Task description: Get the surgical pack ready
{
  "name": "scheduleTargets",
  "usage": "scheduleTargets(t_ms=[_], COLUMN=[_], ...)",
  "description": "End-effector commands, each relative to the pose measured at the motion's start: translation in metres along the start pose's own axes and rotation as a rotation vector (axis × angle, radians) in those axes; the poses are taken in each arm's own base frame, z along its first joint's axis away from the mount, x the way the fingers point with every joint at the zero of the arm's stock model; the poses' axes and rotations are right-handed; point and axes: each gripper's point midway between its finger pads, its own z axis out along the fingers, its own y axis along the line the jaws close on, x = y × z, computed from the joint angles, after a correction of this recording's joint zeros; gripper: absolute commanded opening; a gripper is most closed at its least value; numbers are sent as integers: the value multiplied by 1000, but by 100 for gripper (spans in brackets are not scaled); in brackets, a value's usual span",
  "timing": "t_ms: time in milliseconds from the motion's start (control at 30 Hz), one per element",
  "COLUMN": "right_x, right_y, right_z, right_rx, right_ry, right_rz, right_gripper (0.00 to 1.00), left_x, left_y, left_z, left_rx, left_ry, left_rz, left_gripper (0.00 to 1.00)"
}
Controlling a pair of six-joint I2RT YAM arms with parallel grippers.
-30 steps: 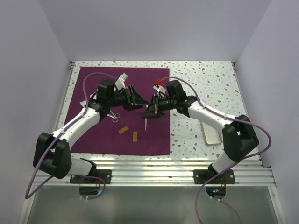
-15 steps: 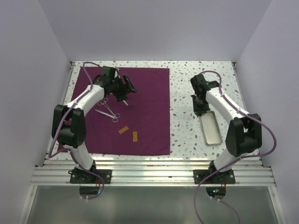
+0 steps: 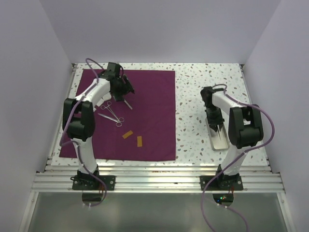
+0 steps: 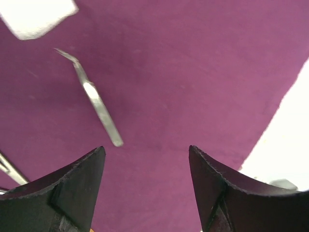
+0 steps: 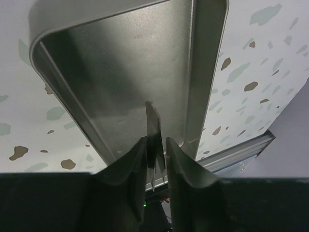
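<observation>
while the left tool [image 4: 146, 150] gapes over purple cloth [image 4: 193, 72], the right tool [image 5: 155, 141] pinches a thin blade [image 5: 151, 115].

left wrist: white item [image 4: 34, 17] cut by top edge | right wrist: thin blade [image 5: 152, 118] base hides inside right gripper [image 5: 155, 141]; you cannot tell if it is clamped

Silver tray [image 3: 220, 145] sits on the speckled table [image 3: 193, 92], thin metal blade [image 5: 153, 130] poised over it; scissors [image 3: 111, 115], tweezers [image 4: 96, 104], two tan strips [image 3: 128, 134] lie well to its left.
</observation>
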Motion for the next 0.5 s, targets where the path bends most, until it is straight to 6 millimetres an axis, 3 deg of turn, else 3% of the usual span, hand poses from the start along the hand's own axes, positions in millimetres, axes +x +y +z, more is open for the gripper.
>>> scheduleTargets(t_ms=[0, 33, 133, 300, 467], right_x=[-3, -3, -7, -17, -24], right_y=[-8, -8, -10, -1, 7], right_z=[-8, -10, -20, -58, -88], right_rx=[28, 29, 17, -44, -106], right_ry=[-14, -14, -30, -113, -200], right_rz=[-5, 0, 28, 44, 47], right_gripper=[29, 38, 51, 53, 52], left_x=[-8, -9, -14, -31, -34], left_y=[24, 27, 33, 45, 48], left_z=[8, 13, 21, 27, 43], left_rx=[-116, -124, -161, -245, -268], left_ry=[-11, -11, -16, -82, -79], left_rz=[-12, -18, -31, -41, -44], left_gripper=[73, 73, 72, 67, 60])
